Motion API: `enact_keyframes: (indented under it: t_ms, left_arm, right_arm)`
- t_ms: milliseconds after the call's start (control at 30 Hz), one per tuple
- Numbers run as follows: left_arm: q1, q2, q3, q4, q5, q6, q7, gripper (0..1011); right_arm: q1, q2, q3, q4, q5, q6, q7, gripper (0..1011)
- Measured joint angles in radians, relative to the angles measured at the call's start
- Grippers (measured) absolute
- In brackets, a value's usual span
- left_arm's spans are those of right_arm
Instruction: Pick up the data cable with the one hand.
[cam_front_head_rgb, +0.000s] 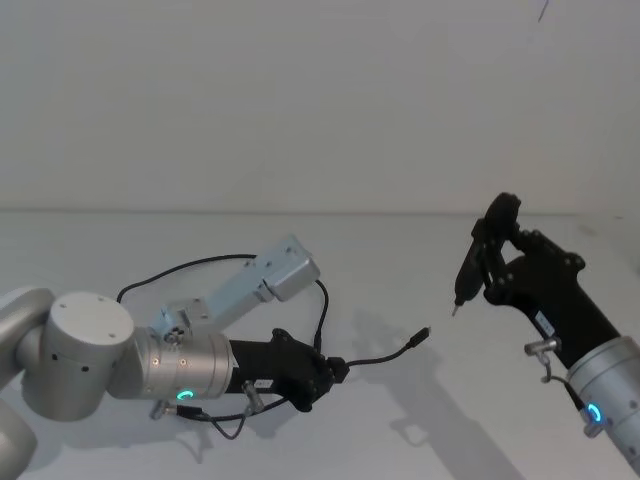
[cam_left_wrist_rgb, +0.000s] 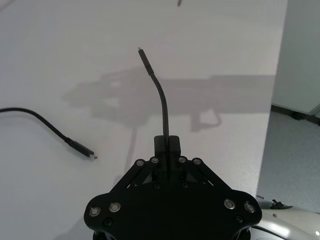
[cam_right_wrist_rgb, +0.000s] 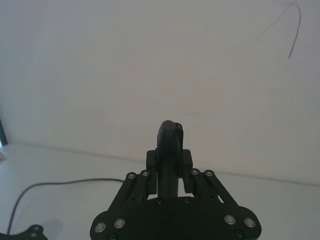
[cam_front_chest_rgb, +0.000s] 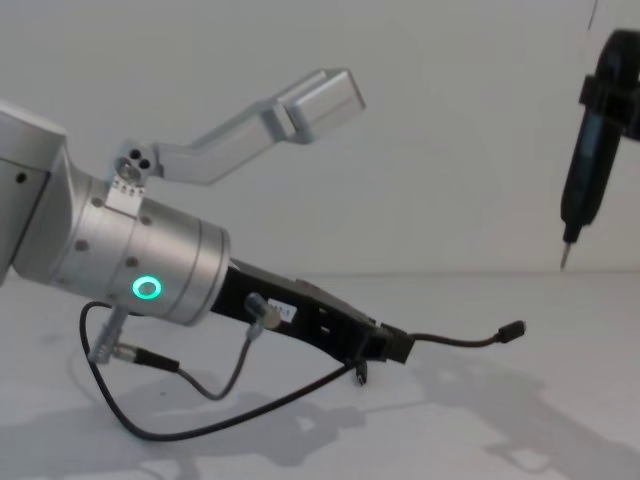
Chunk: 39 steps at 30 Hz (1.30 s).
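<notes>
The data cable is a thin black cord. My left gripper is shut on it low over the white table. A short length juts forward from the jaws to a small black plug that hangs just above the table. In the left wrist view the cord rises out of the closed fingers, and its other end lies on the table. The rest loops behind the arm. In the chest view the left gripper holds the cable. My right gripper holds a black tool at the right, apart from the cable.
A silver bracket sticks up from the left wrist. A short dark wire with silver plugs hangs under that wrist. The table's edge runs along the far right in the left wrist view. A plain wall stands behind the table.
</notes>
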Motion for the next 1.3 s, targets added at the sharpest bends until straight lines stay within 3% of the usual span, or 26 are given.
enact_keyframes:
  t_ms: [433,833,1300]
  left_arm:
    - [-0.012,0.035,-0.007,-0.013,-0.013,-0.049,-0.05,35]
    - [-0.016,0.046,-0.009,-0.017,-0.017,-0.064,-0.066,35]
    - [-0.017,0.051,-0.011,-0.018,-0.018,-0.07,-0.072,35]
  right_arm:
    - [0.039,-0.018,0.013,-0.011,0.063,0.046,0.018,279]
    - [0.078,-0.034,0.011,0.038,0.11,0.073,0.023,279]
    - [0.107,-0.038,0.0,0.099,0.126,0.073,0.025,279]
